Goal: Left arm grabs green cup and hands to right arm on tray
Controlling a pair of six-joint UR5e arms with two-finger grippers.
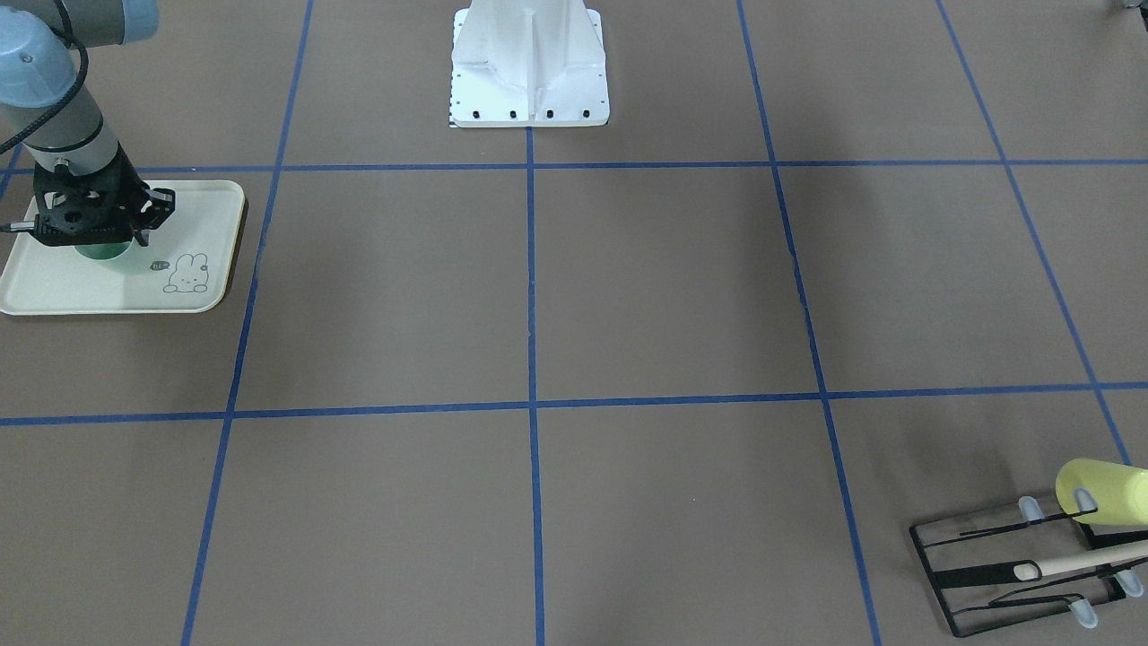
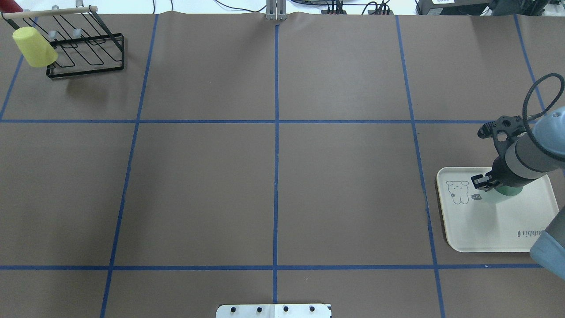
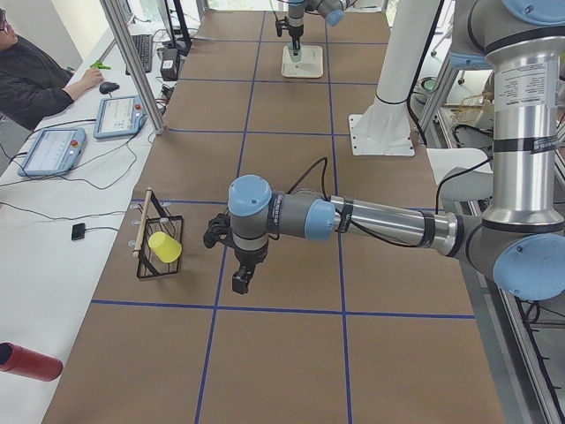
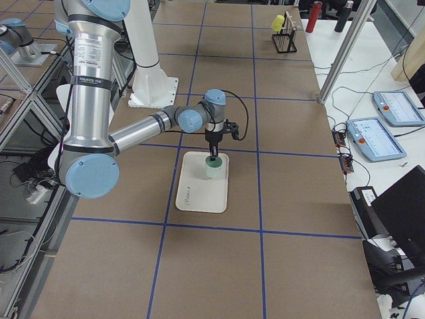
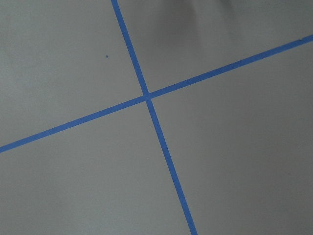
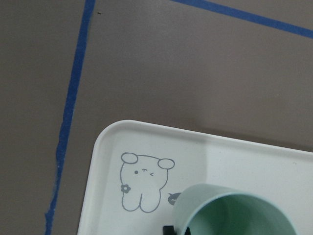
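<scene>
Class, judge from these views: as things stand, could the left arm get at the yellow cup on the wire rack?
Probably yes. The left gripper hangs over bare table just beside the rack, and nothing stands between it and the yellow cup.

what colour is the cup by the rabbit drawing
The cup is pale mint green, clearest in the right wrist-mounted view.

Two cups, one tray, one rack
</scene>
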